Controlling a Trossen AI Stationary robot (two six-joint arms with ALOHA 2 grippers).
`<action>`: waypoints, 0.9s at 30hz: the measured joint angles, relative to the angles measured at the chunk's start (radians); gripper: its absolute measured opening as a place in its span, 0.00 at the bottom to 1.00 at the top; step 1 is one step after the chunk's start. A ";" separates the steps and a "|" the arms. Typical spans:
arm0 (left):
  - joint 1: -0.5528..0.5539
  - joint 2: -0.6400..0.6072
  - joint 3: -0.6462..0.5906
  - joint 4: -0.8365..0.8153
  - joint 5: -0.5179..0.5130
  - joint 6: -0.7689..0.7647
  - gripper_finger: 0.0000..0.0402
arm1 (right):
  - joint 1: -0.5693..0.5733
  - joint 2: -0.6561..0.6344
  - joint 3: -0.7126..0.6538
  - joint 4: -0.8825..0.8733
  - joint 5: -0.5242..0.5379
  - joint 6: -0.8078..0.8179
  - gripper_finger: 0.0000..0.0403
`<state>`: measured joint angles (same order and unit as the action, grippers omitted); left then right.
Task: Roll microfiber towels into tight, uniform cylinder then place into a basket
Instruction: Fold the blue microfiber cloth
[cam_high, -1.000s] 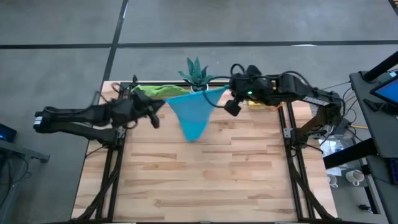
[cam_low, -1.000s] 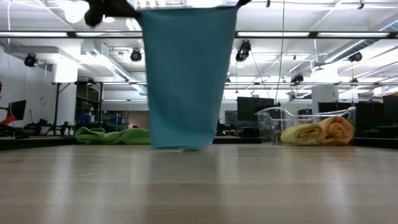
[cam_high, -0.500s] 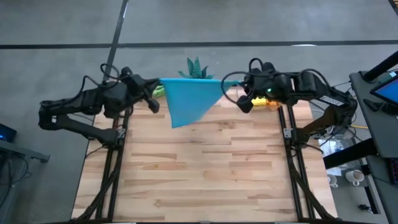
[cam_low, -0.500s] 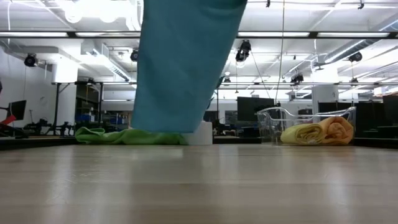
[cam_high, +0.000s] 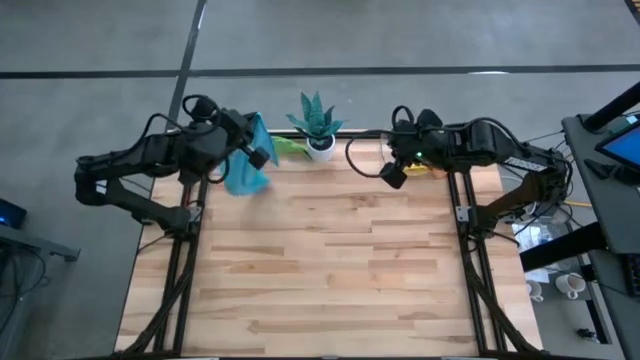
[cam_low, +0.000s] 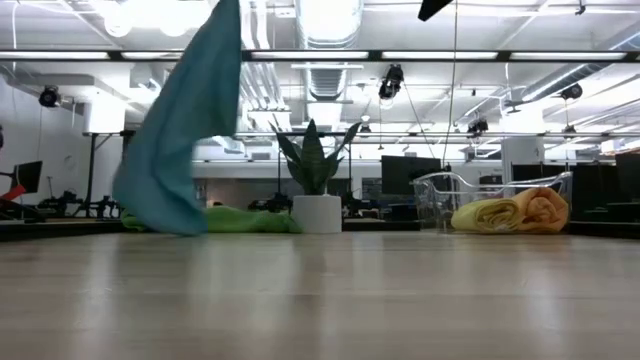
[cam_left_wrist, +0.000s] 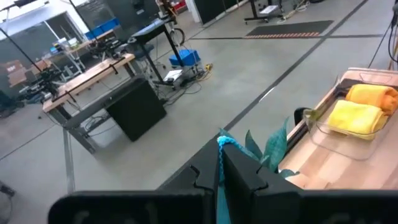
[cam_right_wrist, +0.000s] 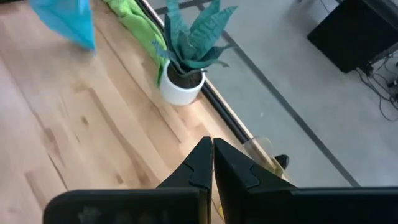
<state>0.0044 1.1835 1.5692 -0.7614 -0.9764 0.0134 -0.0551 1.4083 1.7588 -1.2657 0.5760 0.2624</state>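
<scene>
You see the left gripper (cam_high: 258, 152) closed on one corner of the light blue towel (cam_high: 243, 170), hanging over the table's far-left part, while the right gripper (cam_high: 392, 174) is closed on nothing.

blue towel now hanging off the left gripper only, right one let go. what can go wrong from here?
1. The light blue microfiber towel hangs bunched from one corner in the shut left gripper; laid down like this it would likely land crumpled, hard to roll evenly.
2. It dangles over the table's far-left part and may land off-center if released.
3. The crumpled green towel and the spiky potted plant lie close by; a swing could snag them.
</scene>
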 joint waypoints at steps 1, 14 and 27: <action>0.000 0.009 0.006 0.002 0.000 0.001 0.00 | 0.000 -0.001 0.000 0.004 0.000 -0.007 0.02; -0.019 0.113 0.078 0.001 0.064 0.039 0.00 | 0.000 0.004 -0.369 0.378 -0.082 -0.234 0.08; -0.041 0.111 0.075 0.000 0.064 0.045 0.00 | 0.016 -0.028 -0.839 1.157 -0.217 -0.406 0.38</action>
<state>-0.0364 1.2945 1.6441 -0.7615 -0.9127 0.0582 -0.0393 1.3798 0.9198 -0.1083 0.3586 -0.1440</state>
